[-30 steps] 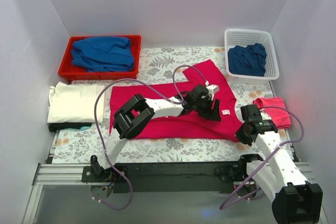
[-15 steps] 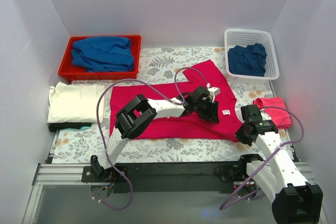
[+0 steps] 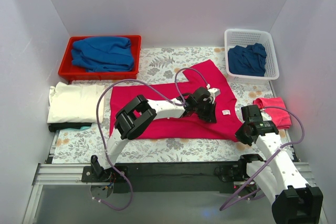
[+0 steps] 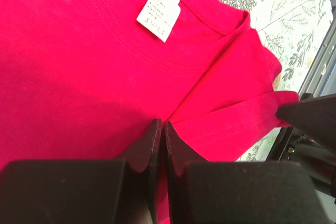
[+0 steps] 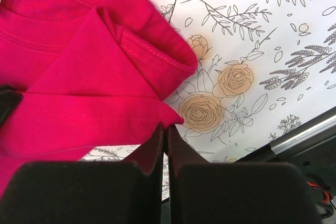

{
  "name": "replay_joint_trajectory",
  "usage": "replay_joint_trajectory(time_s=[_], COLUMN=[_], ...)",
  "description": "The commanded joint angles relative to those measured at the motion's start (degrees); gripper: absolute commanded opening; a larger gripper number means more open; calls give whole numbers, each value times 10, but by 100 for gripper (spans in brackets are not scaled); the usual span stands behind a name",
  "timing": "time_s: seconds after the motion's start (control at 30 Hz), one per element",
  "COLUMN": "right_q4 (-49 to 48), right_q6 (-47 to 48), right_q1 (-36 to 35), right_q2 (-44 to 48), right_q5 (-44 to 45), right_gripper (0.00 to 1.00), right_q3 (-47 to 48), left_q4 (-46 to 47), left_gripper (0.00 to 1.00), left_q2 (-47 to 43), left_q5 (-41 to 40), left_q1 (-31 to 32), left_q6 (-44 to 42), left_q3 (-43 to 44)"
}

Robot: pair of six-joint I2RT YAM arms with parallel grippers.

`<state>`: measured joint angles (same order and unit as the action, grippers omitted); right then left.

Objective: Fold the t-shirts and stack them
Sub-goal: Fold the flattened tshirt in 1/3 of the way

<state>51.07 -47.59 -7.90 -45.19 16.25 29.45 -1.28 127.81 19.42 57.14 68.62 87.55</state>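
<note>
crimson t-shirt [image 3: 178, 127] spread, left hand [image 4: 160, 126] pinching a crease, right hand [image 5: 165, 128] a corner

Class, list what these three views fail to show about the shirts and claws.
Neck label print: left wrist view, too small.
Dark garment: top view, covered by the cream shirt.
Cloth inside the right claw: right wrist view, hidden by its shut jaws.

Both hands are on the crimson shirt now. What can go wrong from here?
1. The right hand is shut on only the very corner of the crimson t-shirt; it may slip out on lifting.
2. The left hand pinches at a doubled-over crease, so the fold may come out skewed.
3. The left arm's purple cable loops over the shirt and might drag it.
</note>
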Motion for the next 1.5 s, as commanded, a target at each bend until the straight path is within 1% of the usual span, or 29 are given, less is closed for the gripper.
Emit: replay_joint_trajectory(time_s=[0.0, 0.3, 0.5, 0.57, 0.77, 0.8, 0.9, 1.13, 1.47], right_q4=[10, 21, 19, 14, -36, -55, -90, -190, -244], right_q6=[2, -7, 3, 10, 41, 52, 72, 147, 190], right_q1=[-2, -2, -2, -2, -1, -1, -2, -2, -1], right_q2=[10, 52, 37, 30, -20, -38, -80, -135, -189], right_q5=[-3, -1, 11, 21, 79, 91, 104, 84, 75], right_gripper=[1, 1, 1, 1, 1, 1, 1, 1, 1], right_q3=[6, 10, 34, 43, 84, 90, 118, 144, 137], left_q4=[-5, 10, 33, 35, 36, 36, 36, 35, 27], left_gripper=[0, 0, 0, 0, 0, 0, 0, 0, 0], left_q2=[-64, -124, -150, -152, -144, -143, -138, -140, -138], left_q5=[-23, -63, -102, -127, -187, -187, -227, -286, -368], left_q1=[4, 9, 10, 10, 9, 9, 10, 9, 10], left_q6=[-4, 0, 8, 11, 23, 27, 31, 45, 70], left_q3=[-7, -35, -59, -65, -70, -73, -76, -91, -102])
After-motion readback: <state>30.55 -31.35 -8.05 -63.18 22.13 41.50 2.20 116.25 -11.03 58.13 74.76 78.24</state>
